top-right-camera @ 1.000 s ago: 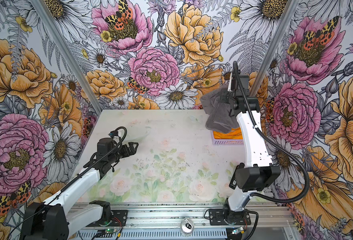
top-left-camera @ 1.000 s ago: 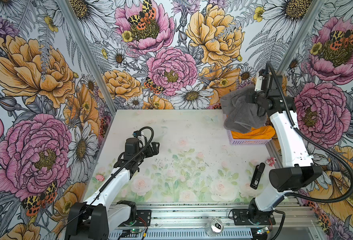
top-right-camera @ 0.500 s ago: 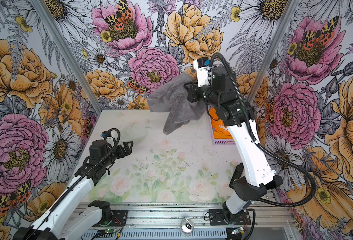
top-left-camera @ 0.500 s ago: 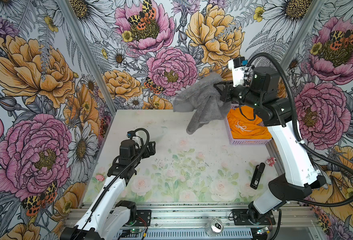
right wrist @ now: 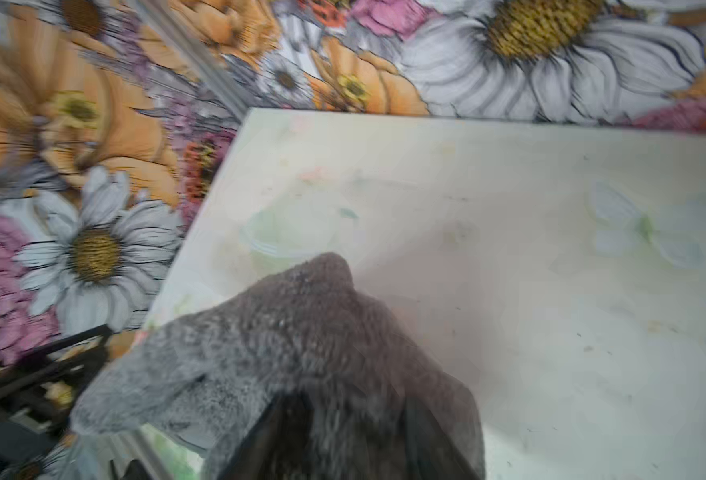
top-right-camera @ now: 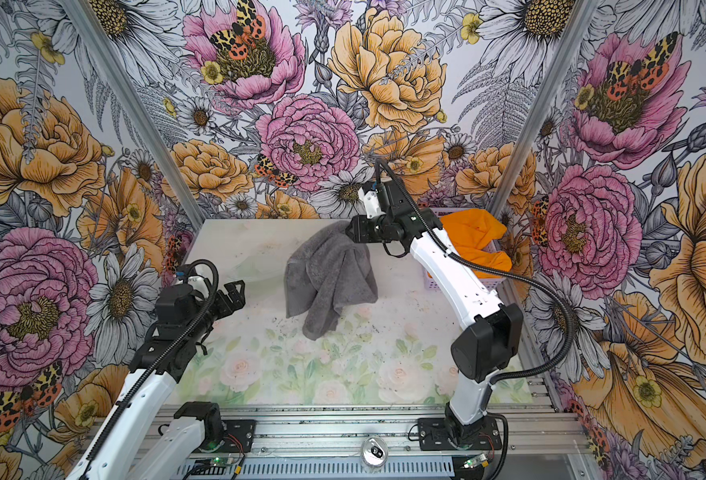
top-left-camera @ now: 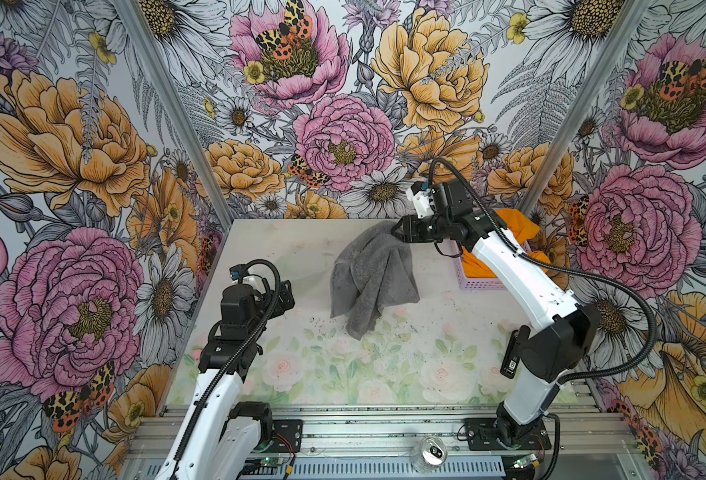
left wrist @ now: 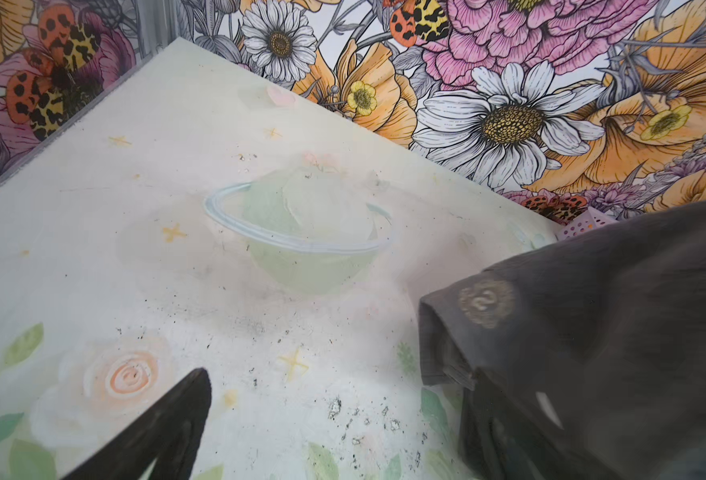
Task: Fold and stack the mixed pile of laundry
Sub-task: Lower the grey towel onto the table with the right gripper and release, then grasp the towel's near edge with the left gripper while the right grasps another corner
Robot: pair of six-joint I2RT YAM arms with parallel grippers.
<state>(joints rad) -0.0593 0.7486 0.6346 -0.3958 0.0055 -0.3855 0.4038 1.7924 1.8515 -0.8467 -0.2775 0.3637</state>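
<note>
The dark grey towel (top-left-camera: 374, 278) (top-right-camera: 328, 274) droops in a crumpled heap onto the middle of the table's far half. Its top end still reaches up to my right gripper (top-left-camera: 397, 230) (top-right-camera: 349, 232). In the right wrist view that gripper (right wrist: 351, 403) is closed on the towel, with towel (right wrist: 301, 332) pile between its fingers. The orange shorts (top-left-camera: 517, 226) (top-right-camera: 472, 237) lie in the lavender basket (top-left-camera: 482, 284) at the far right. My left gripper (top-left-camera: 287, 297) (left wrist: 339, 374) hovers open and empty just left of the towel (left wrist: 613, 311).
Flowered walls close the table (top-left-camera: 260, 374) in on the left, back and right. A black handheld object (top-left-camera: 511, 357) lies near the right arm's elbow. On the front rail sits a drink can (top-left-camera: 432, 451).
My right arm swung left from the basket with the towel and lowered it to the table, its jaws still holding it. The left arm drew back and turned slightly.
</note>
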